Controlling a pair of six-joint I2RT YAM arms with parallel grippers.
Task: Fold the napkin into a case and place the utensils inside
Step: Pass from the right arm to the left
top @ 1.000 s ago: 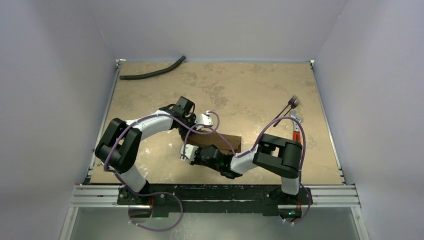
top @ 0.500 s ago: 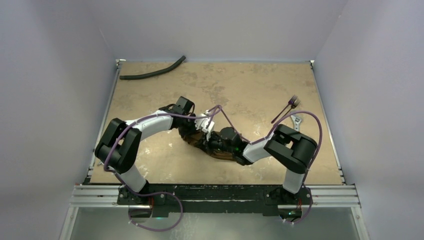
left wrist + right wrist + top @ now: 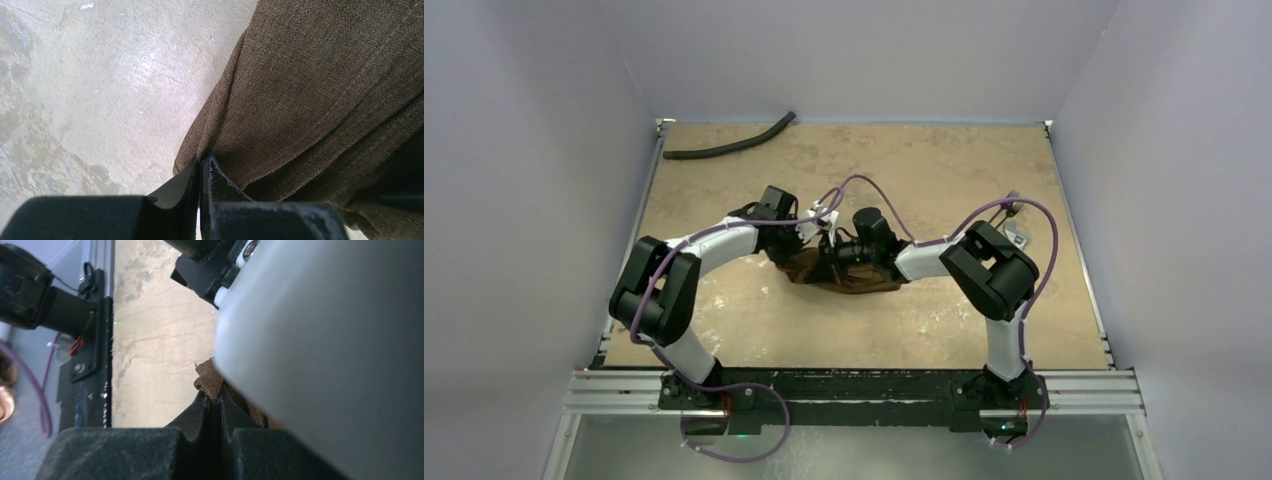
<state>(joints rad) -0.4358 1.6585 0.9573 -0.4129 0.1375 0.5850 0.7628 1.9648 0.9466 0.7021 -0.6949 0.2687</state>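
The brown napkin (image 3: pixel 809 270) lies bunched at mid-table, partly under both wrists. My left gripper (image 3: pixel 822 238) is shut on a folded edge of the napkin (image 3: pixel 310 90), its jaws pressed together with the cloth running from their tips (image 3: pixel 202 161). My right gripper (image 3: pixel 839 255) sits just beside it, shut on a small corner of the napkin (image 3: pixel 207 380) that pokes out between its tips (image 3: pixel 216 396). The left arm's pale link (image 3: pixel 325 340) fills much of the right wrist view. The utensils (image 3: pixel 1014 207) lie at the far right, mostly hidden behind the right arm's elbow and cable.
A long black curved hose (image 3: pixel 729 146) lies at the back left corner. Purple cables (image 3: pixel 864 185) loop above both wrists. Metal rails (image 3: pixel 639 220) border the table's sides, and the black base bar (image 3: pixel 854 385) runs along the near edge.
The right gripper has swung from the napkin's near side to its far side, carrying the cloth over with it. The napkin went from a flat strip to a bunched heap. The left wrist shifted slightly back.
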